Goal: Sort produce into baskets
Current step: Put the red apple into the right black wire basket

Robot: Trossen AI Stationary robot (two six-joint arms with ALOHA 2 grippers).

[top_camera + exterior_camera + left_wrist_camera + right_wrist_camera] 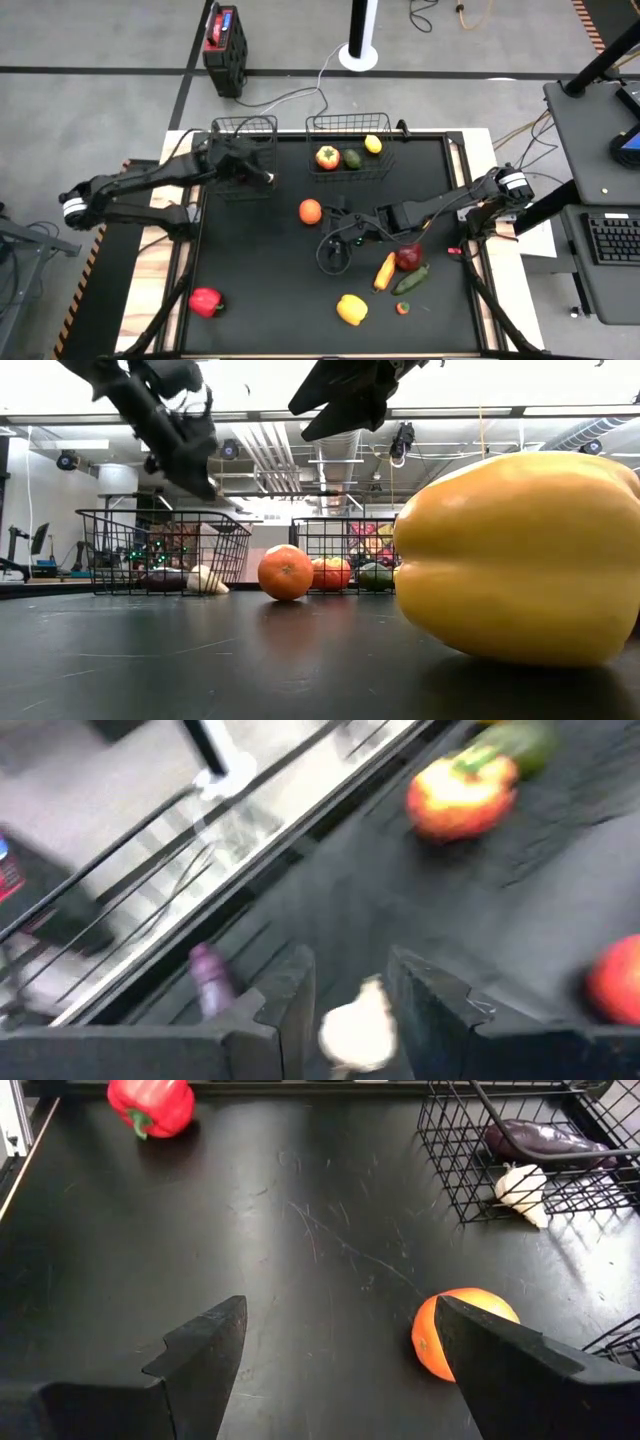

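Note:
My left gripper (264, 176) is open above the narrower left basket (243, 150). A white garlic (357, 1032) and a purple eggplant (210, 978) lie on the basket floor below it; both also show in the right wrist view, the garlic (522, 1187) beside the eggplant (545, 1140). My right gripper (340, 1355) is open and raised above the table, with an orange (310, 211) on the mat just ahead of one finger. The wider basket (349, 125) holds a red-orange fruit (327, 157), an avocado (352, 158) and a lemon (373, 144).
A red pepper (205, 301) lies near the front left of the mat. A yellow pepper (351, 309), a carrot (385, 270), a red fruit (408, 257), a green vegetable (411, 280) and a small piece (402, 307) lie at the front right, below my right arm.

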